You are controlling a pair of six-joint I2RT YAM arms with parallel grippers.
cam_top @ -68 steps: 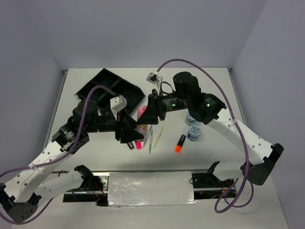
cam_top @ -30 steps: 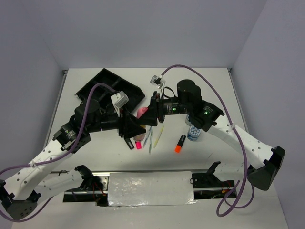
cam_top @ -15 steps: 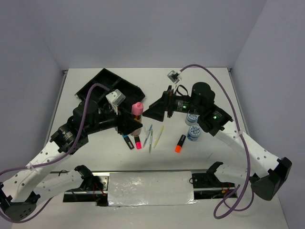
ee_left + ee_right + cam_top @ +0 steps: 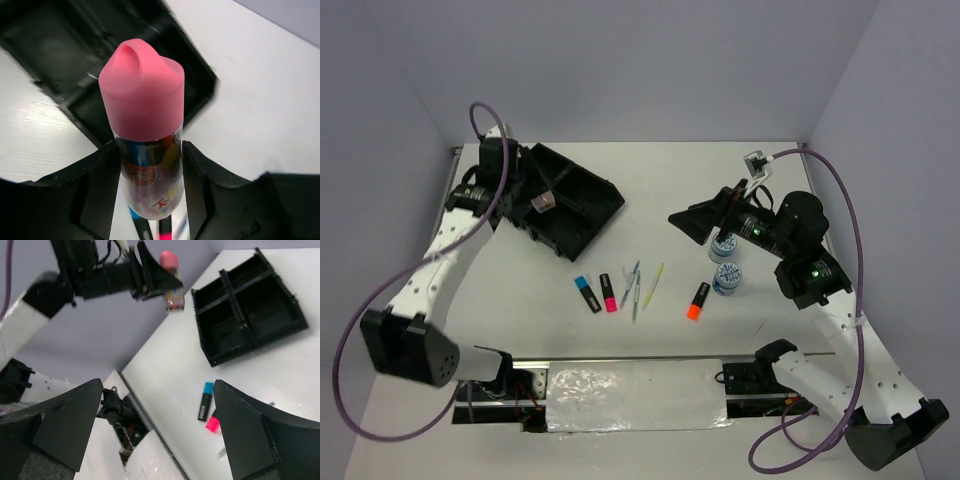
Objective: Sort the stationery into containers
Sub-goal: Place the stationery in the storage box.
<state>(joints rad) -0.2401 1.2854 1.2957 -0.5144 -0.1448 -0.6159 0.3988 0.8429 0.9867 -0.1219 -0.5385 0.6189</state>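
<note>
One item is off the desk (image 4: 650, 190): the small pink-capped tube (image 4: 145, 90), clamped between the fingers of the left claw (image 4: 150, 170). It is held cap up and pinched round its printed body, likely so it can go down bottom-first. The left arm reaches up along the left side, elbow at the near left and wrist bent down. That carries the claw over the black tray (image 4: 582, 205); I cannot tell which compartment lies below.

On the desk between the arms lie the blue highlighter (image 4: 586, 294), pink highlighter (image 4: 608, 292), thin pens (image 4: 633, 287) and orange highlighter (image 4: 697, 299), none yet sorted.

Further right, the right claw (image 4: 157, 430) has its fingers wide apart and grips nothing. The right arm rises from the near right corner, wrist level and aimed left. It hovers just beside the two blue tubs (image 4: 725, 265), probably well placed to take one next.
</note>
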